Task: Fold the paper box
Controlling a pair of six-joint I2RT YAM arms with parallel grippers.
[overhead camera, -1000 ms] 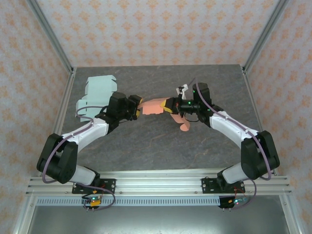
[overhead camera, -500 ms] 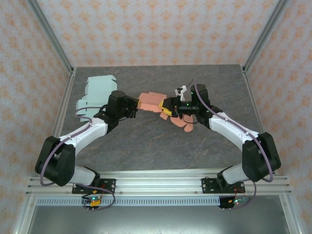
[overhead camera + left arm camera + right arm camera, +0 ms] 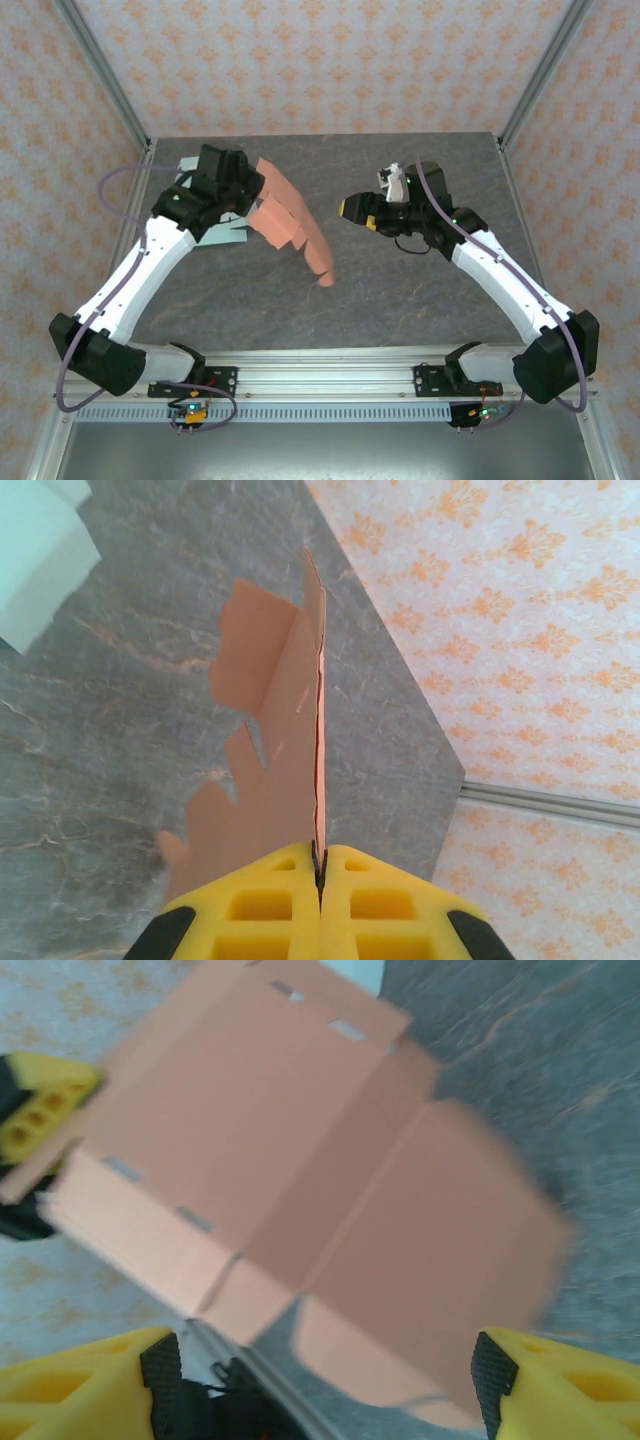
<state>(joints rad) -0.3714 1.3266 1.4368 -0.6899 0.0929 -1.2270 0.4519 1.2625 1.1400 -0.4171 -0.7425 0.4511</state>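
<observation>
Salmon paper box (image 3: pixel 288 222) hangs pinched in my left gripper (image 3: pixel 248 198), while my right gripper (image 3: pixel 352 208) is spread wide and holds nothing.

Seen from above, the box is an unfolded sheet held off the grey table (image 3: pixel 420 300), left of the frame's centre. It is tilted, with its upper end at my left gripper and its lowest tab pointing down toward the middle of the frame. My right gripper sits apart from it, to the right. In my left wrist view, my yellow fingers (image 3: pixel 255 910) press together on the sheet's edge. The sheet runs edge-on up the middle, its flaps spreading left. Pale teal paper (image 3: pixel 35 540) lies on the table at upper left. My right wrist view shows the blurred sheet's creases and slots across the upper frame.
</observation>
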